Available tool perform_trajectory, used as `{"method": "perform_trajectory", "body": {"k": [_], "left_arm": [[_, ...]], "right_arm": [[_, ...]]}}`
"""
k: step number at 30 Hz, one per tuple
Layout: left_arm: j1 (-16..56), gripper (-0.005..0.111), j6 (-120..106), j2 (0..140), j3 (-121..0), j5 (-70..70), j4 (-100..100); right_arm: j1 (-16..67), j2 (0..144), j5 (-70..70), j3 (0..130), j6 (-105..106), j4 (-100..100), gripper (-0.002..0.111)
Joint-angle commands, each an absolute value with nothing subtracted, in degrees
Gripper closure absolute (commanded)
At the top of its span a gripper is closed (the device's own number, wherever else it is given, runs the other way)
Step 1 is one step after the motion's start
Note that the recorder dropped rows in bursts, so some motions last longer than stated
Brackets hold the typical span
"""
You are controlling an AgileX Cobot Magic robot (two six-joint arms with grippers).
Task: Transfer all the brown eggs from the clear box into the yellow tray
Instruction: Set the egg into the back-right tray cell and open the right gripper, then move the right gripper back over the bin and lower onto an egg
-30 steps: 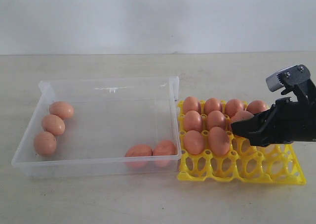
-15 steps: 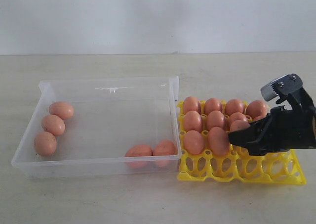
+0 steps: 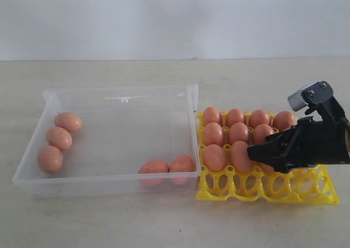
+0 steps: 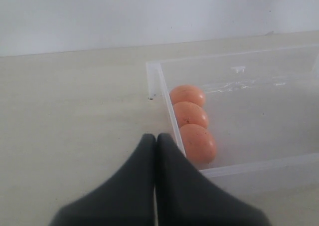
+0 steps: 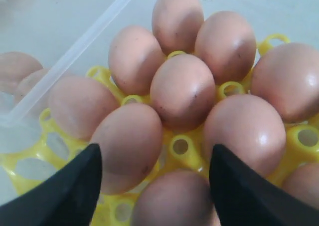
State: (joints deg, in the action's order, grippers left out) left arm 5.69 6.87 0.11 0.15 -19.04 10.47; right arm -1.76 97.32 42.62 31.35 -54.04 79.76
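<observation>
Several brown eggs [image 3: 239, 132] fill the back rows of the yellow tray [image 3: 322, 196]. My right gripper [image 3: 262, 156] hovers low over the tray's third row and is open. One egg [image 5: 174, 198] rests in a cup between its fingers, with a gap on the left side only. The clear box [image 3: 120, 89] holds three eggs [image 3: 58, 138] along its left wall and two eggs [image 3: 153, 167] at its front right. My left gripper [image 4: 156, 137] is shut and empty, just outside the box's corner near the three eggs [image 4: 190, 114]. It does not show in the exterior view.
The box and tray stand side by side, almost touching, on a pale tabletop [image 3: 109, 220]. A white wall [image 3: 164, 18] runs behind the table. The tray's front row of cups [image 3: 235, 185] holds no eggs.
My right gripper came down with an egg to the tray's third row, then spread its jaws and let the egg go. The left gripper has not moved.
</observation>
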Motion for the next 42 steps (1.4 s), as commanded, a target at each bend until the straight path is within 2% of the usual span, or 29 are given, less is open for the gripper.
{"method": "perform_trajectory", "body": {"k": [1, 7, 13, 18, 19, 22, 26, 31, 34, 39, 42], "left_arm": [[5.9, 0.111, 6.6, 0.0, 0.0, -18.9, 10.4], [5.9, 0.111, 6.6, 0.0, 0.0, -17.5, 9.4], [5.9, 0.111, 6.6, 0.0, 0.0, -17.1, 8.8], [5.9, 0.111, 6.6, 0.0, 0.0, -17.0, 7.9], [5.9, 0.111, 6.6, 0.0, 0.0, -16.9, 7.7], [5.9, 0.111, 6.6, 0.0, 0.0, -16.8, 6.8], [5.9, 0.111, 6.6, 0.0, 0.0, -16.6, 5.9], [5.9, 0.111, 6.6, 0.0, 0.0, -15.9, 5.4], [5.9, 0.111, 6.6, 0.0, 0.0, -14.2, 5.4], [5.9, 0.111, 6.6, 0.0, 0.0, -9.3, 5.4], [5.9, 0.111, 6.6, 0.0, 0.0, -9.3, 5.3]], "right_arm": [[-2.1, 97.2, 43.0, 31.4, -53.9, 79.5, 0.047], [-2.1, 95.3, 43.7, 31.6, -55.5, 74.3, 0.049], [-2.1, 88.6, 44.5, 31.6, -51.1, 63.9, 0.075], [-1.2, 85.2, 57.8, 31.6, -51.0, 58.7, 0.104], [0.2, 85.1, 61.1, 31.6, -51.2, 56.9, 0.108], [7.9, 85.1, 61.7, 32.9, -51.1, 52.9, 0.108], [24.0, 85.4, 40.2, 40.4, -47.3, 52.5, 0.108], [42.0, 93.0, -11.5, 57.6, -37.9, 46.0, 0.109], [46.0, 100.8, -28.0, 70.5, -33.9, 41.9, 0.109], [47.5, 112.8, -39.8, 96.3, 1.3, -0.7, 0.109], [47.4, 121.3, -49.6, 110.3, 9.9, -14.5, 0.109]]}}
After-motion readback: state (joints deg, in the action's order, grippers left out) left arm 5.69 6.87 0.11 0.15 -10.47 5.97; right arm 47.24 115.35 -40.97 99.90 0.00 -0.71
